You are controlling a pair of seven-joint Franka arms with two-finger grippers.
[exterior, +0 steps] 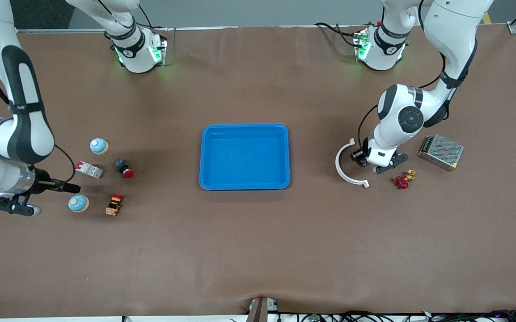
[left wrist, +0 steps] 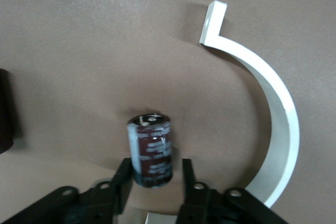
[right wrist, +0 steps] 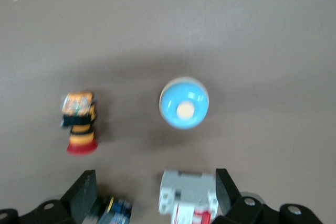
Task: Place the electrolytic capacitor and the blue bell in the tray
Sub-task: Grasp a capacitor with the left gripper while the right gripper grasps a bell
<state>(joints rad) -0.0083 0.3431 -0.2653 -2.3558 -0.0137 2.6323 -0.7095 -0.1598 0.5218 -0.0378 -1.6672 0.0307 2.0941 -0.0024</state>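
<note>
Over toward the left arm's end of the table, the front view has the left gripper down low inside the curve of a white arc-shaped bracket. A red-handled valve and a metal-cased power supply lie close by. The blue tray sits well apart at mid-table, nothing in it yet. At the other end the right gripper hangs above the table, beside two blue bells, a small breaker and two push-button switches.

Left wrist view now: the electrolytic capacitor lies on its side between the fingers, which sit right against its lower sides, closing in; whether the grip is firm cannot be told. It looks like a light, rigid can in a glossy sleeve, likely slippery, so a squeeze across the round body, low and centred, seems the sound hold. The bracket curves just beside it.

Right wrist view: jaws spread wide with nothing in them, a bell out ahead of the fingertips and the breaker lying between them. The dome looks hard and smooth; its wider base seems the safer place to pinch.
</note>
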